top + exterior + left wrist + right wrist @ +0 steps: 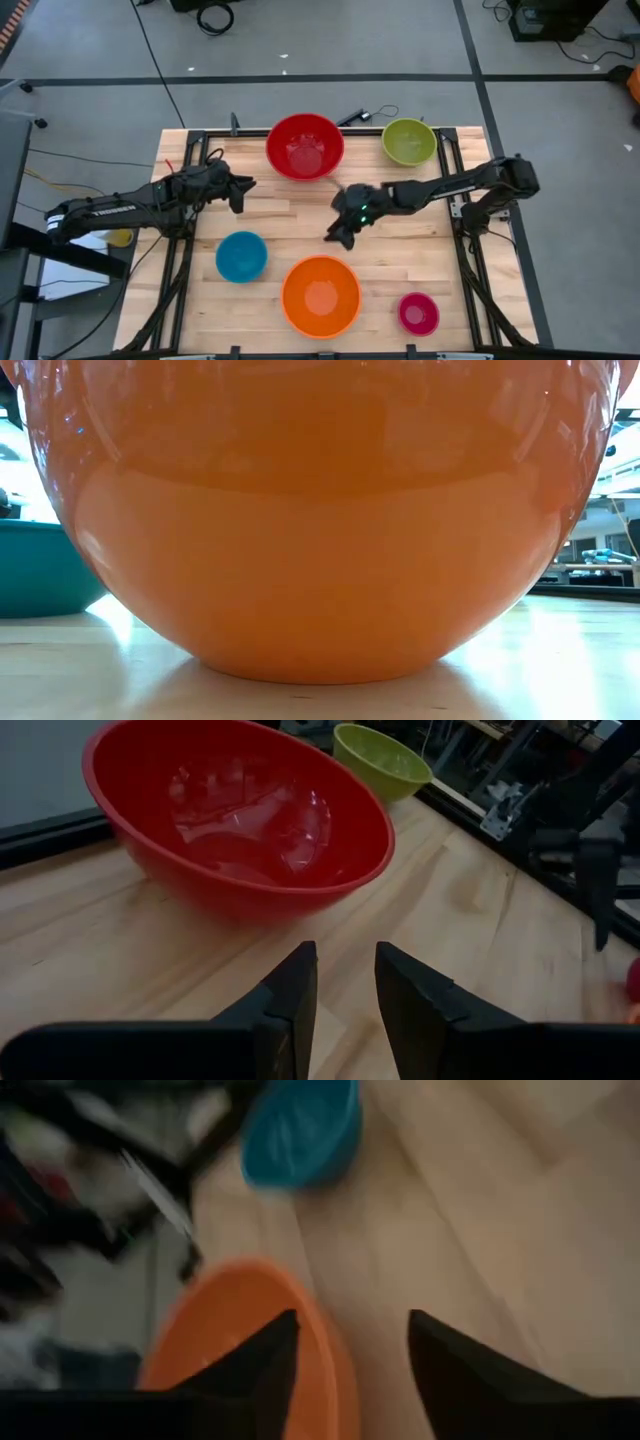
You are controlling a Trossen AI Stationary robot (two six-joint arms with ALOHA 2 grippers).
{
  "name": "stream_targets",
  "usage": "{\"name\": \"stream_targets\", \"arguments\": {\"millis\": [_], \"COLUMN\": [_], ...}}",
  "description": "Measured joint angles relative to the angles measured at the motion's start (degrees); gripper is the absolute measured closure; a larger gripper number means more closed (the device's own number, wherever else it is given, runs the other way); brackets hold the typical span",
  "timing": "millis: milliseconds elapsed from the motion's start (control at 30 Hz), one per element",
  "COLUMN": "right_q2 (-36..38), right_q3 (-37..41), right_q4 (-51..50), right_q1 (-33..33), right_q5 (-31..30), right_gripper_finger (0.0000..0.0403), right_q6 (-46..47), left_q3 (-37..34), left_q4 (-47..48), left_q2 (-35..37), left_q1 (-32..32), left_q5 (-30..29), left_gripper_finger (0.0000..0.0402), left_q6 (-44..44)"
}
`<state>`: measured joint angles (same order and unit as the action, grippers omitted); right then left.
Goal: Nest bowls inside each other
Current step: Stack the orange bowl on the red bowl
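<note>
Five bowls stand apart, each on its base on the wooden table. The red bowl [305, 146] [240, 820] and the lime green bowl [408, 141] [380, 760] are at the far side. The blue bowl [241, 256] [300, 1130], the orange bowl [320, 295] [320, 520] [240, 1350] and the pink bowl [418, 313] are at the near side. My left gripper [245, 190] [345, 955] is open, near and left of the red bowl. My right gripper [338, 238] [350, 1320] is open above the table's middle, just beyond the orange bowl's far rim.
A black metal frame [190, 150] runs along the table's left, right and far edges. Bare wood [290, 215] lies between the two grippers at the table's middle. The orange bowl fills the low view, with the blue bowl [40, 570] beside it.
</note>
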<state>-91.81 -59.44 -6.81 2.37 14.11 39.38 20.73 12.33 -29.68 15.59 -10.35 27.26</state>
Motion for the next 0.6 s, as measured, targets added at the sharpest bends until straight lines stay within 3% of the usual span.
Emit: {"name": "stream_targets", "arguments": {"millis": [133, 233, 367, 600], "right_q2": [-4.9, -7.7, -10.1, -11.3], "right_q3": [-5.2, -7.3, -9.9, -10.1], "right_q4": [-9.2, -9.7, -10.2, -14.3], "right_q1": [3.8, 5.9, 8.4, 9.6], "right_q5": [-4.9, -3.9, -3.5, -11.0], "right_gripper_finger": [0.0144, 0.0130, 0.0134, 0.0172], "right_q6": [-4.4, -3.7, -2.9, 4.4], "left_q3": [0.0, 0.0, 0.0, 0.0], "left_q4": [0.9, 1.1, 1.1, 1.1], "left_q2": [0.0, 0.0, 0.0, 0.0], "left_q1": [-0.1, 0.0, 0.0, 0.0], "left_q5": [0.0, 0.1, 0.0, -0.7], "left_gripper_finger": [0.0294, 0.0294, 0.0294, 0.0294], "left_q6": [0.0, -0.9, -3.6, -10.0]}}
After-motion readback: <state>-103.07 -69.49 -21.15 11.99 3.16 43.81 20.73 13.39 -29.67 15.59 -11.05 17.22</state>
